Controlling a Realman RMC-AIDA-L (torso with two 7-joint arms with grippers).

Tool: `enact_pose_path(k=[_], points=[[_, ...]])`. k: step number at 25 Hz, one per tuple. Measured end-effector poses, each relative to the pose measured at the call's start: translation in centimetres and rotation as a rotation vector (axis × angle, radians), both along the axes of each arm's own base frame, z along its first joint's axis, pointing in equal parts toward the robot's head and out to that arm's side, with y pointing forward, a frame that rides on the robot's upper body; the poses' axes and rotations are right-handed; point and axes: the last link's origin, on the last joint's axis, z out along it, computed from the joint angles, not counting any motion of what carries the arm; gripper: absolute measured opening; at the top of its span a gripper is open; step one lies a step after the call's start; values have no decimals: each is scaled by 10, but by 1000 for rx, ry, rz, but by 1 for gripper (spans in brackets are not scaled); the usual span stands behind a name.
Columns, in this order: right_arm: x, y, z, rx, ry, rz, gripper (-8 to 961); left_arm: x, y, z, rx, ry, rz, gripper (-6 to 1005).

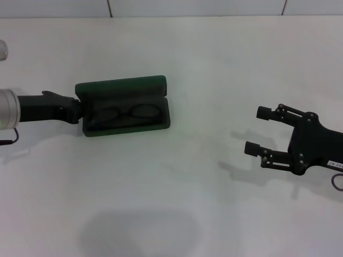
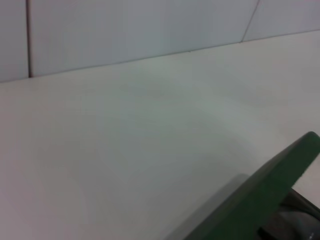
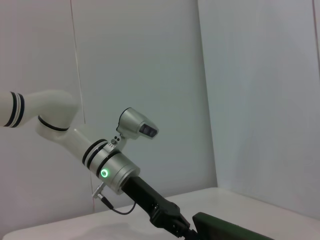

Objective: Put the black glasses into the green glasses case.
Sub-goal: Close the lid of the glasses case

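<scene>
black glasses (image 1: 124,113) lay inside open green glasses case (image 1: 126,119), centre-left | thin frame, likely fragile/light; case rigid | left gripper (image 1: 76,108) at case's left end, grip can't tell | right gripper (image 1: 259,130) lower right, fingers spread, holding nothing

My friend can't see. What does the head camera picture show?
The black glasses lie inside the open green glasses case on a white table. The left hand is at the case's end; the right hand hovers open, apart.

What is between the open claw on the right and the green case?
Nothing: in the head view only bare white table separates the right end effector from the case.
</scene>
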Motion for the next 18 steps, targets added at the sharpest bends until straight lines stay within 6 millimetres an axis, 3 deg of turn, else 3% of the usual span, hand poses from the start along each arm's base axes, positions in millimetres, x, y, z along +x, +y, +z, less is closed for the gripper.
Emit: enact_pose_path(k=[18], points=[[3,-2,-4,-13,-12,-9,812,-4,19,9,117,65,15,14]])
